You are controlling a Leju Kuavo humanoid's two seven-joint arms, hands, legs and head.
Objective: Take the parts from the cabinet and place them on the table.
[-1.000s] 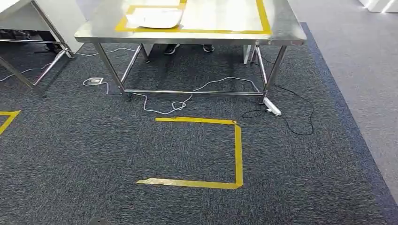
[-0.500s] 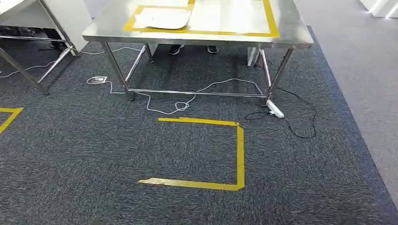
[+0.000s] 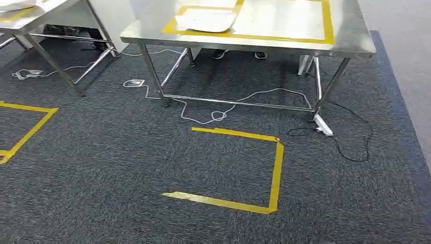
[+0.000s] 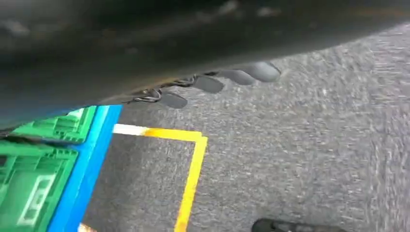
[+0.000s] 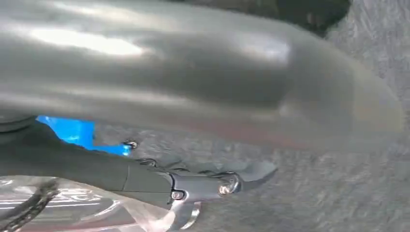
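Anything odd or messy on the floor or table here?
Loose cables and a white power strip trail across the carpet under the steel table, near the yellow floor marking: a possible trip hazard. Nothing is spilled or visibly damaged.

The left robot hand [image 4: 220,83] shows dark grey, rounded fingertips beneath a blurred black cover, with thin wires near their base. The right robot hand [image 5: 203,186] has a glossy grey thumb, dark fingers and silver screws.

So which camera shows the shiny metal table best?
The head view: the steel table shows its top, yellow tape outline and legs. The left wrist view shows carpet and green crates instead; the right wrist view shows the robot hand close up.
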